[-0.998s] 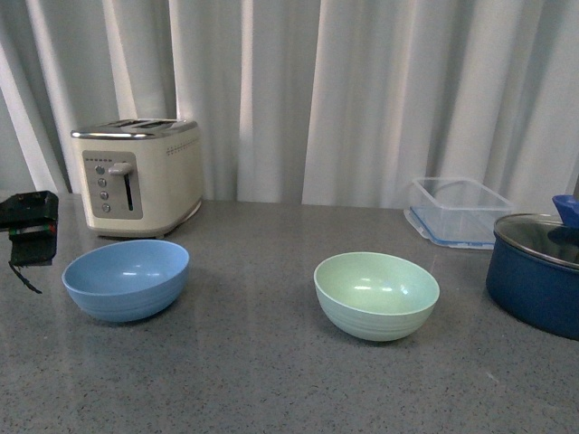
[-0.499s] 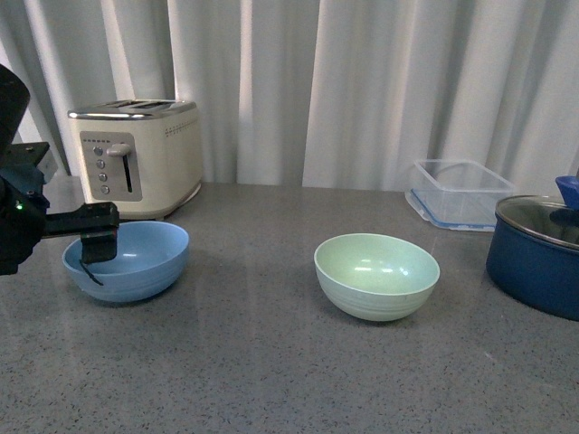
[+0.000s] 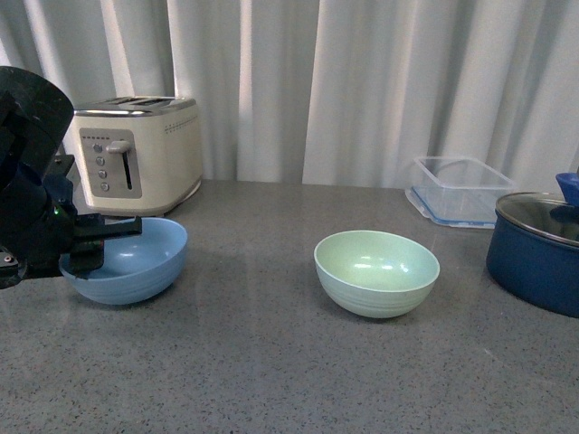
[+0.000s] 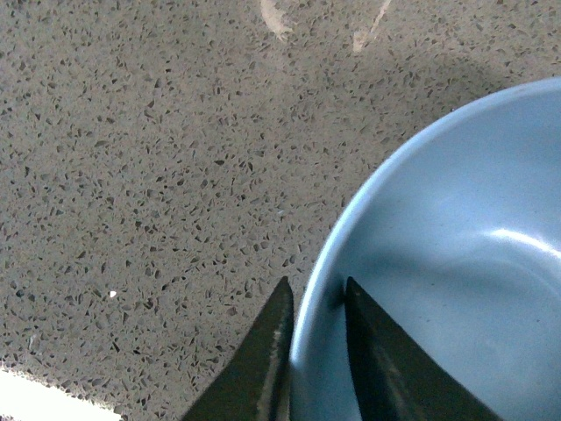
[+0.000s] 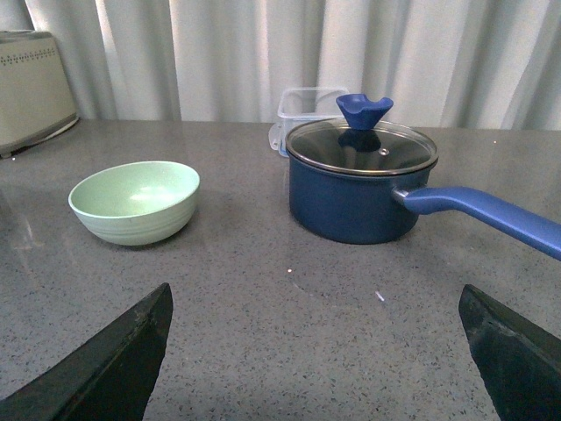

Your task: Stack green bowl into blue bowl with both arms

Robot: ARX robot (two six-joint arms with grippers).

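The blue bowl (image 3: 136, 262) sits on the grey counter at the left, in front of the toaster. My left gripper (image 3: 83, 258) is shut on its left rim; in the left wrist view (image 4: 314, 298) one finger is outside the wall and one inside the blue bowl (image 4: 456, 263). The green bowl (image 3: 376, 284) stands upright in the middle of the counter, apart from the blue one; it also shows in the right wrist view (image 5: 136, 202). My right gripper (image 5: 316, 342) is open and empty, low over bare counter, out of the front view.
A cream toaster (image 3: 140, 154) stands behind the blue bowl. A clear lidded container (image 3: 460, 192) is at the back right. A dark navy pot with glass lid (image 3: 543, 258) stands at the right edge; its long handle (image 5: 491, 215) points toward my right gripper.
My left arm came in from the left, reached the blue bowl and closed on its left rim. The camera view shifted slightly. The green bowl has not moved.
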